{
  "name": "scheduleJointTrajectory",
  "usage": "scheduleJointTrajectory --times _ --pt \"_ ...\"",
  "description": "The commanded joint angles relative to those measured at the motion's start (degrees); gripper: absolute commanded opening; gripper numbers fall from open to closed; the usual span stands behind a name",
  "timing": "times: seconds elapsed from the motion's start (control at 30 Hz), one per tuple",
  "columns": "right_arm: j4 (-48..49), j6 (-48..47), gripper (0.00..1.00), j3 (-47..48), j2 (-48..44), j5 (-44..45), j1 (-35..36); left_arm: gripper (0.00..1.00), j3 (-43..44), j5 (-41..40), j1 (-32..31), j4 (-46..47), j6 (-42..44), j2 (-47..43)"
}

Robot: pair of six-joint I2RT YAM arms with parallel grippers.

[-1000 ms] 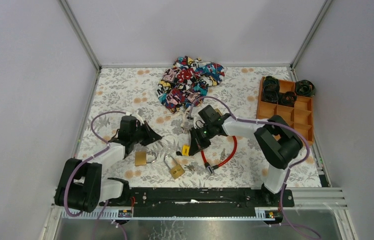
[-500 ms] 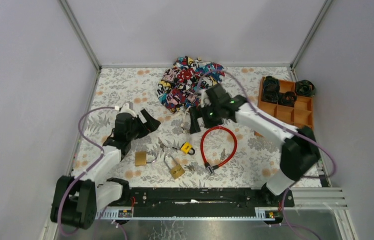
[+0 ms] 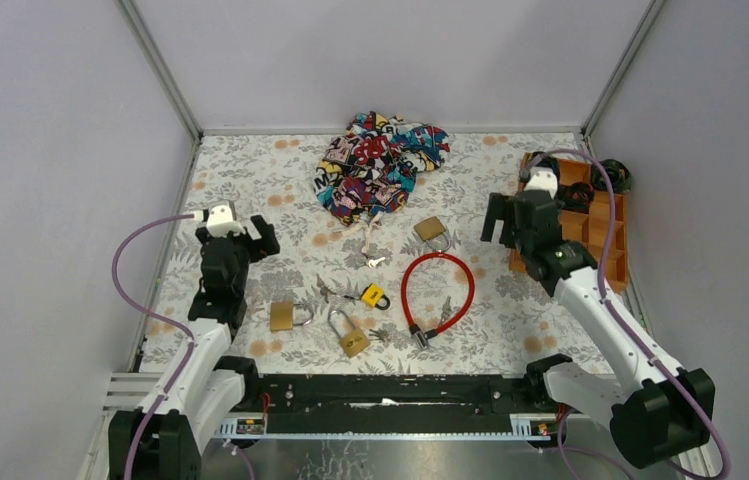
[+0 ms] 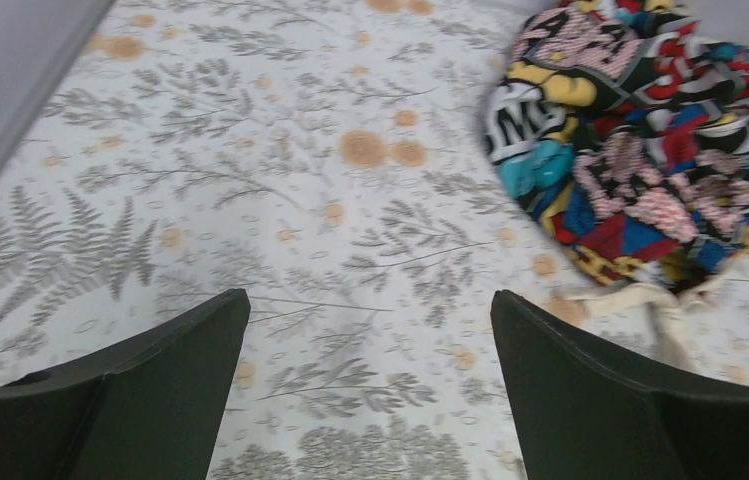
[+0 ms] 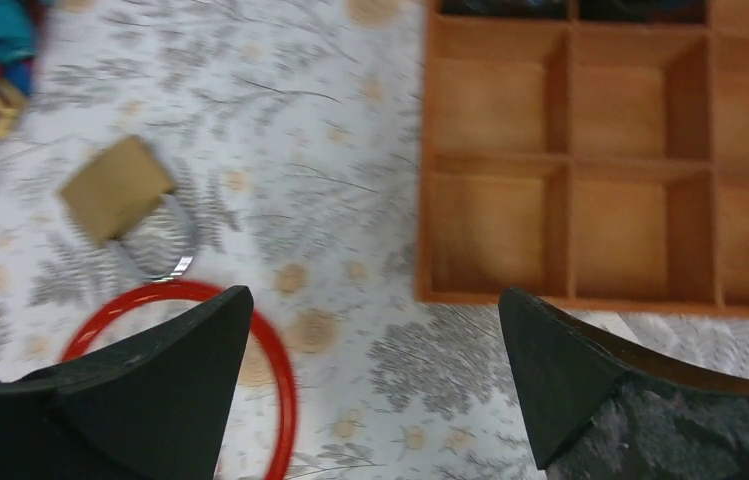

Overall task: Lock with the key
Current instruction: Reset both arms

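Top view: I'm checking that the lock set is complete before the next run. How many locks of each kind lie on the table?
Brass padlocks: 3
Red cable lock: 1
Yellow padlock: 1
Total: 5

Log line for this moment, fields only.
left gripper: open, empty | right gripper: open, empty | yellow padlock: lying loose | red cable lock: untouched

place: robot lab cell | evid: grey panel walls, alu frame
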Motion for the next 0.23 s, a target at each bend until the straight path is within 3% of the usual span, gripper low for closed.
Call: scheduleJointTrajectory --times 0.0,0.2 --pt "6.77 5.26 1.00 -5.32 -4.22 14.05 0.15 0.99 -3.93 -2.61 1.99 7.75 5.04 -2.31" --pt "5.14 8.67 0.99 -8.08 -8.63 18.14 0.15 0.99 -7.13 -0.82 2.75 9.89 2.51 -3.21"
